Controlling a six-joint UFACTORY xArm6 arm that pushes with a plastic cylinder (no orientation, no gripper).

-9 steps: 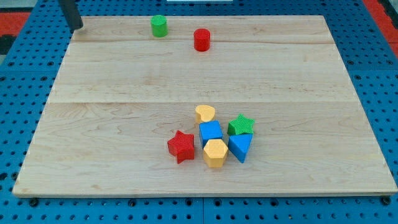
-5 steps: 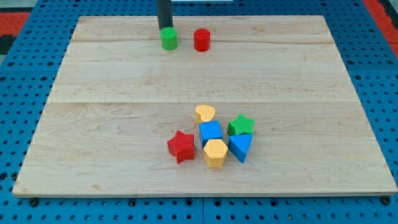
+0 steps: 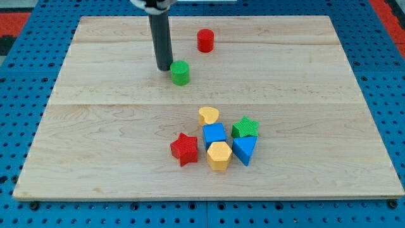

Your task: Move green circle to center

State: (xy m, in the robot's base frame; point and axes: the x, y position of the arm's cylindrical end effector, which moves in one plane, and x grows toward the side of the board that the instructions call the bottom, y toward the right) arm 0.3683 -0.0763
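Observation:
The green circle block [image 3: 180, 73] stands on the wooden board [image 3: 95, 126], above the view's middle and a little to the left. My tip [image 3: 164, 68] is on the board just to the left of it and slightly above, touching or nearly touching its side. The dark rod rises from there to the view's top.
A red circle block [image 3: 204, 40] stands near the view's top. Below the middle is a cluster: a yellow heart [image 3: 208, 116], a green star [image 3: 245, 127], a blue cube [image 3: 214, 134], a blue triangle [image 3: 244, 149], a yellow hexagon [image 3: 219, 156] and a red star [image 3: 184, 149].
My tip came from the view's top left to the green circle and has pushed it down and to the right, away from the top edge. The other blocks have not moved.

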